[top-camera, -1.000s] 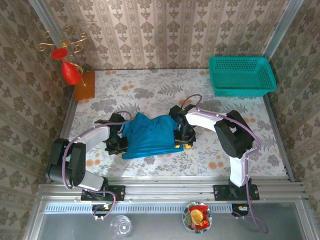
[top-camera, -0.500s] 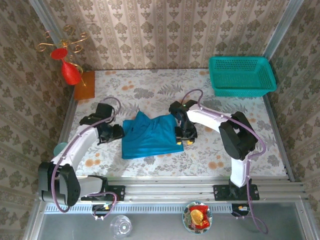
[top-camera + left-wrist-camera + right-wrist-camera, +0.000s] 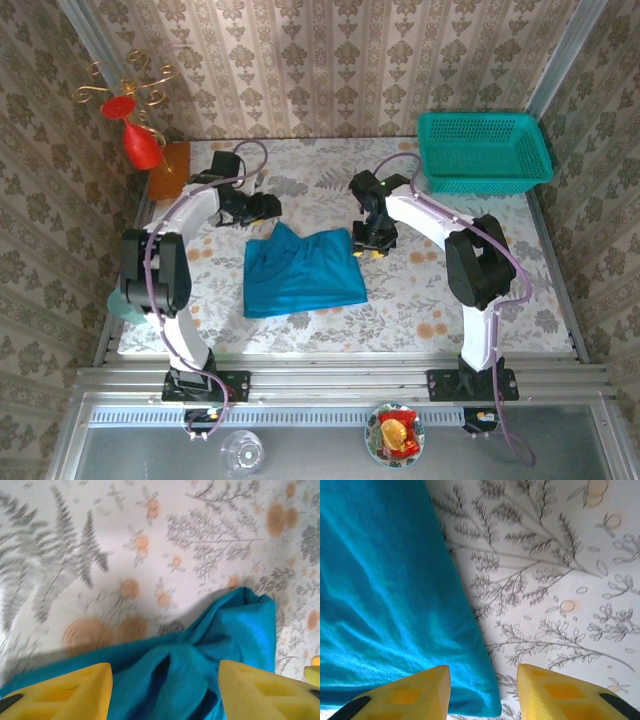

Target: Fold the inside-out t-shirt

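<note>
The inside-out t-shirt (image 3: 300, 270) lies as a bright blue folded rectangle in the middle of the flowered table (image 3: 441, 299), with a peak of cloth at its far left corner. My left gripper (image 3: 266, 208) hovers just beyond that peak. In the left wrist view it (image 3: 165, 692) is open, its yellow fingers (image 3: 65, 692) wide apart over bunched blue cloth (image 3: 200, 655). My right gripper (image 3: 368, 244) is at the shirt's far right corner. In the right wrist view it (image 3: 482, 695) is open, straddling the shirt's right edge (image 3: 395, 595), with bare table beside it.
A teal mesh basket (image 3: 483, 150) stands at the far right corner. A red vase (image 3: 140, 145) and an orange block (image 3: 168, 170) are at the far left. Patterned walls close the table on three sides. A metal rail (image 3: 330, 380) runs along the near edge.
My left gripper has let go of the shirt's left edge, opened, and swung away to just beyond the shirt's far left corner. My right gripper has slid farther along the right edge.
</note>
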`<state>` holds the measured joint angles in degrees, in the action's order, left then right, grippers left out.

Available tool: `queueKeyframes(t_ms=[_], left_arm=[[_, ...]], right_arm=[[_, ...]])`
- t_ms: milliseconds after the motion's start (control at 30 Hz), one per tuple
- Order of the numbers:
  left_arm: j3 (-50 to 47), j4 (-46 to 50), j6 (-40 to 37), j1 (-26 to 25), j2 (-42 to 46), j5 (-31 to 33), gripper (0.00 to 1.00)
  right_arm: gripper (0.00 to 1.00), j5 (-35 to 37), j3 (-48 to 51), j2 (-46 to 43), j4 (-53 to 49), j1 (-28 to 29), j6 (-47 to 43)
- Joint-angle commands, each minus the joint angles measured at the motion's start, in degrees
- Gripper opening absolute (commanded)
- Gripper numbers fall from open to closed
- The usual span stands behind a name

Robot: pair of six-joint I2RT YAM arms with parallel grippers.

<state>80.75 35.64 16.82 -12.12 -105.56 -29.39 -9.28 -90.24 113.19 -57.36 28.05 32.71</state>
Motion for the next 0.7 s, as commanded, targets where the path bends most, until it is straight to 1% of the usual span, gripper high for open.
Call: queueKeyframes(t_ms=[0, 33, 67, 167, 233, 267, 367, 433, 467, 533, 600, 667], left_arm=[[3.93, 1.66, -2.53, -0.07, -4.30, -6.99, 0.60], [4.48, 2.38, -2.74, -0.25, -5.24, -7.00, 0.59], [4.93, 3.33, -3.30, -0.57, -5.95, -8.66, 0.57], [4.66, 5.32, -5.18, -1.51, -6.42, -8.33, 0.53], [3.33, 5.63, -5.56, -1.66, -5.89, -7.73, 0.49], [2.30, 5.38, -5.49, -1.59, -5.44, -7.83, 0.46], [-0.15, 4.33, -5.33, -1.29, -4.01, -5.56, 0.37], [-1.30, 3.50, -5.00, -0.94, -3.14, -5.33, 0.29], [-1.67, 3.02, -4.83, -0.74, -2.72, -5.37, 0.27], [-2.17, 2.66, -4.52, -0.29, -2.14, -5.23, 0.27], [-2.49, 2.66, -4.58, 0.07, -1.68, -5.32, 0.30], [-2.79, 2.56, -4.69, 0.34, -1.41, -5.63, 0.30]], right_arm=[[0.43, -2.04, -2.34, 1.69, -0.32, -0.69, -1.51], [0.43, -2.50, -2.69, 1.92, -0.19, -0.96, -1.64], [0.43, -3.27, -2.97, 2.26, 0.03, -1.28, -1.75], [0.44, -5.35, -3.48, 3.29, 1.91, -1.93, -2.10], [0.44, -7.17, -3.93, 4.30, 3.81, -2.33, -2.12], [0.44, -8.19, -4.20, 5.10, 4.78, -2.61, -2.05], [0.44, -10.90, -6.22, 8.33, 6.94, -3.54, -2.28], [0.43, -12.77, -6.94, 10.20, 9.17, -4.22, -2.04], [0.43, -13.98, -7.41, 11.10, 10.38, -4.61, -2.03], [0.43, -15.40, -8.29, 12.83, 12.41, -5.15, -1.95], [0.43, -16.03, -10.42, 15.19, 11.91, -5.61, -2.40], [0.42, -16.04, -11.94, 16.47, 11.38, -5.96, -2.71]])
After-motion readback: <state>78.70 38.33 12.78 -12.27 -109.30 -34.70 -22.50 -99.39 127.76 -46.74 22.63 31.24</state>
